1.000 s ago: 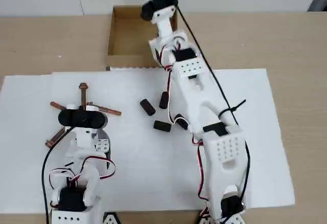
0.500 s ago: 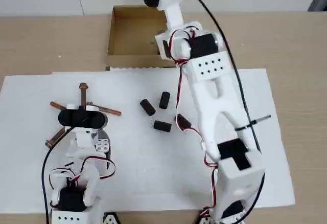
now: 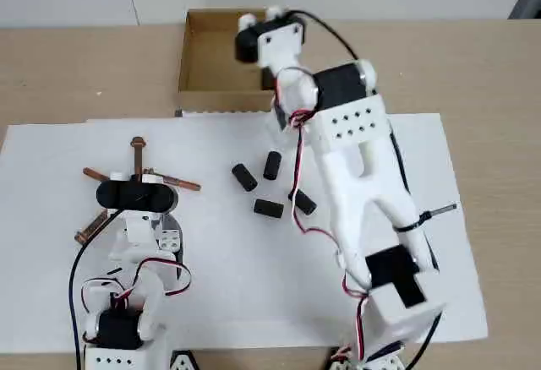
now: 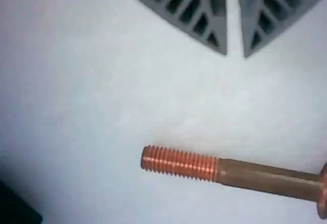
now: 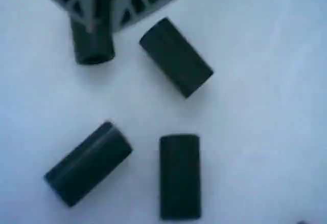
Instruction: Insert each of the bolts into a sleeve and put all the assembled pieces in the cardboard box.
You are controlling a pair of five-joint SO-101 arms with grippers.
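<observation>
Copper-coloured threaded metal bolt (image 4: pixel 230 170) lies on the white paper sheet (image 4: pixel 76 81) in the left wrist view, near the left claw (image 4: pixel 234 42) but untouched; its jaws are closed to a slit on nothing. In the right wrist view the right claw (image 5: pixel 106 17), nearly shut and empty, hangs over one of four black cylindrical sleeves (image 5: pixel 93 50). In the high view the brown cardboard box (image 3: pixel 211 66) sits beyond the right claw; nothing on the paper is assembled. I judge a pick is starting: each claw must open, then descend.
</observation>
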